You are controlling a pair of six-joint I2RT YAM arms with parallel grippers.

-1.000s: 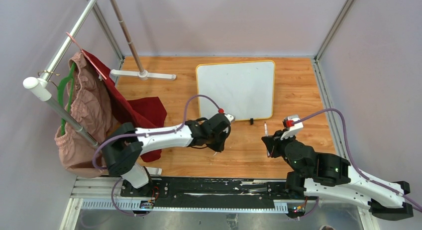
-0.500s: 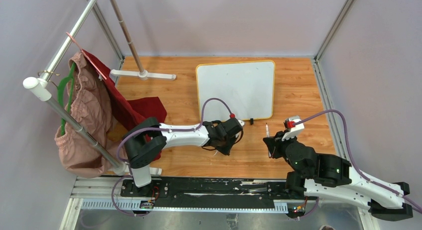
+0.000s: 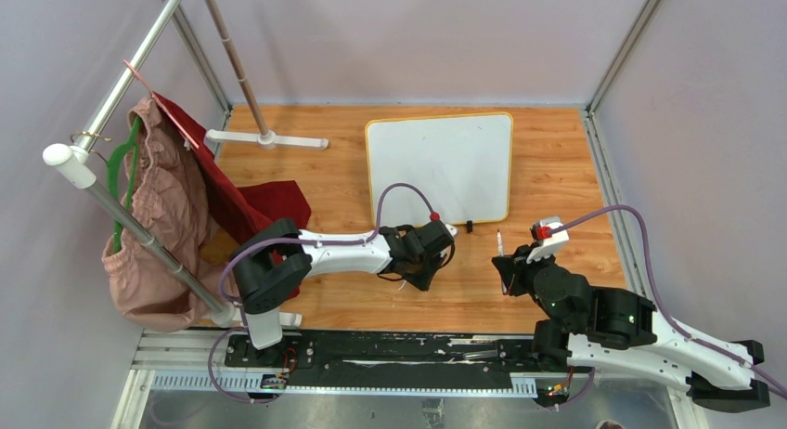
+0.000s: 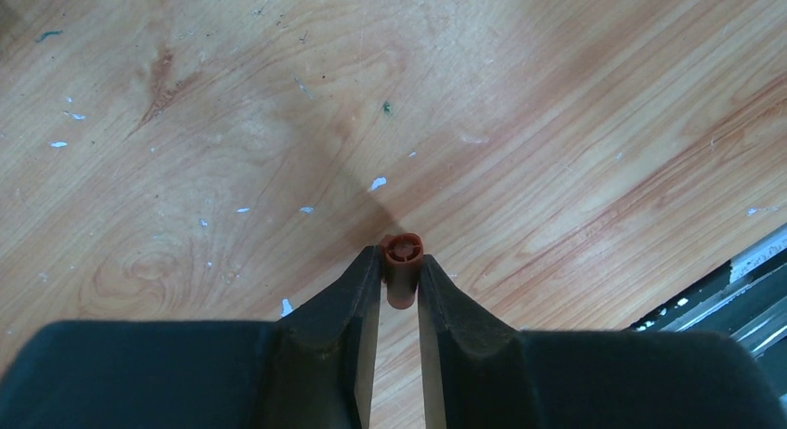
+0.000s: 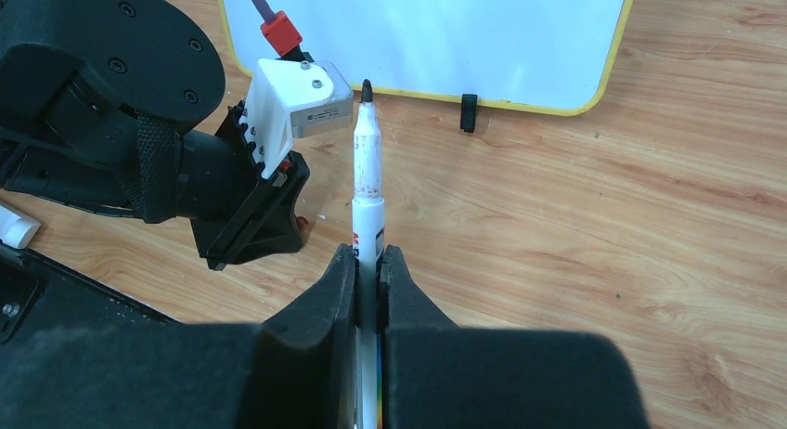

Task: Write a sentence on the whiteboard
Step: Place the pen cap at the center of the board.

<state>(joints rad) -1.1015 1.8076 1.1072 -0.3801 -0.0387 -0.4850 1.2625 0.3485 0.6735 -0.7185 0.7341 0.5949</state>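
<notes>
- The whiteboard [image 3: 438,164] lies flat on the wooden table [image 3: 557,150], upper centre of the top view, its face plain white.
- The right gripper [image 5: 369,262], below the board's lower right corner, is clamped on an uncapped marker [image 5: 367,169] whose tip points toward the board.
- The left gripper [image 4: 400,271], below the board's bottom edge, has a reddish-brown cap [image 4: 402,253] between its fingertips. I cannot tell whether it is gripped or loose.

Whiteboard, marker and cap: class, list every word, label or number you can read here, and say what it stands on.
No text on the whiteboard: it is blank.
Print on the marker barrel: red, mostly hidden, too small to read.
No text on the cap.
So nothing is readable.
</notes>
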